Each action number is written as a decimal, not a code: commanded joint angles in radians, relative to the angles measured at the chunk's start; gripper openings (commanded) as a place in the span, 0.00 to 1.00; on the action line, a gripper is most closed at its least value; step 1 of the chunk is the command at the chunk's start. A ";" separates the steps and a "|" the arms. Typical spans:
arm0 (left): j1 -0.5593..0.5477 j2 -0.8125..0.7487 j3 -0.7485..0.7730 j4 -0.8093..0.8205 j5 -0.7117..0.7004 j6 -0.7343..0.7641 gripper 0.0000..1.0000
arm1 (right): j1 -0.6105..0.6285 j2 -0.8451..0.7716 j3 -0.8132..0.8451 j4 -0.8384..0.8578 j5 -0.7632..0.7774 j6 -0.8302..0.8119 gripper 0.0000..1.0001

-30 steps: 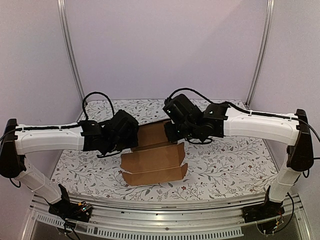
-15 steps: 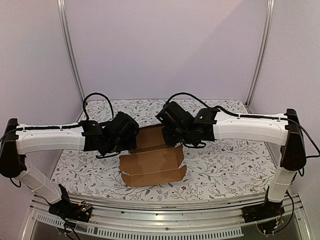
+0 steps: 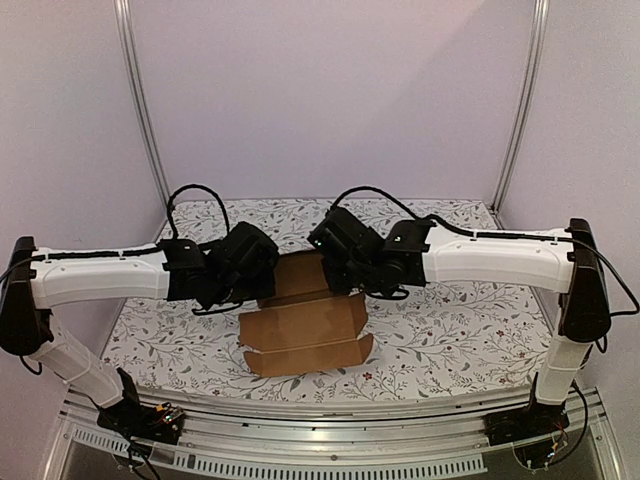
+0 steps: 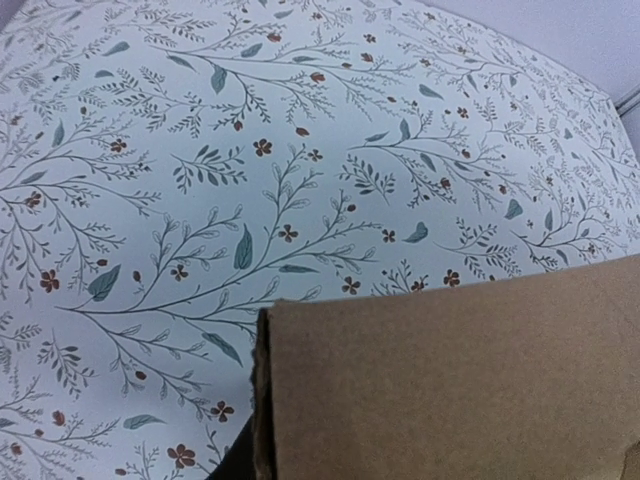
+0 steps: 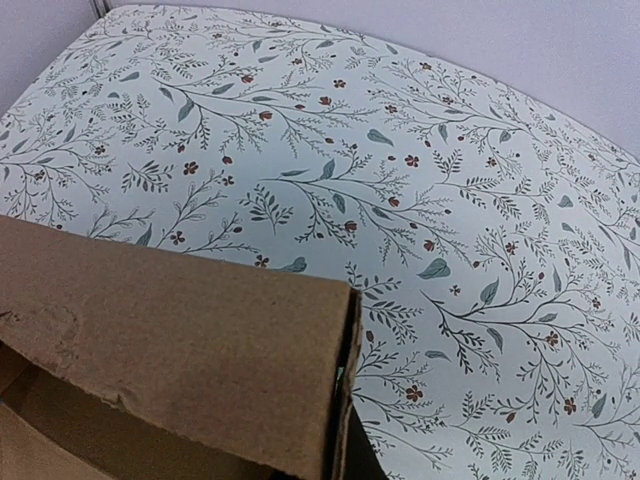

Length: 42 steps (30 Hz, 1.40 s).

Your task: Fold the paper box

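The paper box (image 3: 305, 325), plain brown cardboard, lies half-formed mid-table, its front flap flat and its back panel raised. My left gripper (image 3: 264, 286) sits at the box's back left corner. In the left wrist view the cardboard (image 4: 450, 380) covers the jaws, leaving only a dark sliver of finger (image 4: 228, 466) beside its left edge. My right gripper (image 3: 346, 278) is at the back right corner. There the doubled right edge of the cardboard (image 5: 170, 340) runs down into the shut jaws, with a dark finger (image 5: 362, 462) just outside it.
The floral tablecloth (image 3: 450, 320) covers the table. Two upright metal poles (image 3: 140, 100) stand at the back corners before a plain wall. Both arms reach inward over the table's middle, their heads close together above the box's back edge.
My right arm has swung left and down onto the box's back right corner, and its jaws have closed there. The left arm has barely moved. The box shifted slightly left.
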 commanded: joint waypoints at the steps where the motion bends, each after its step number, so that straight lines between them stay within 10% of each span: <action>1: -0.012 0.013 0.041 0.054 0.045 0.009 0.29 | 0.028 0.038 0.045 0.041 -0.060 -0.010 0.00; 20: 0.020 -0.175 -0.020 -0.112 0.090 0.080 0.74 | -0.069 0.071 0.048 0.046 -0.191 -0.209 0.00; 42: 0.101 -0.320 -0.024 -0.056 0.362 0.353 0.75 | -0.110 0.058 -0.329 0.798 -0.558 -0.513 0.00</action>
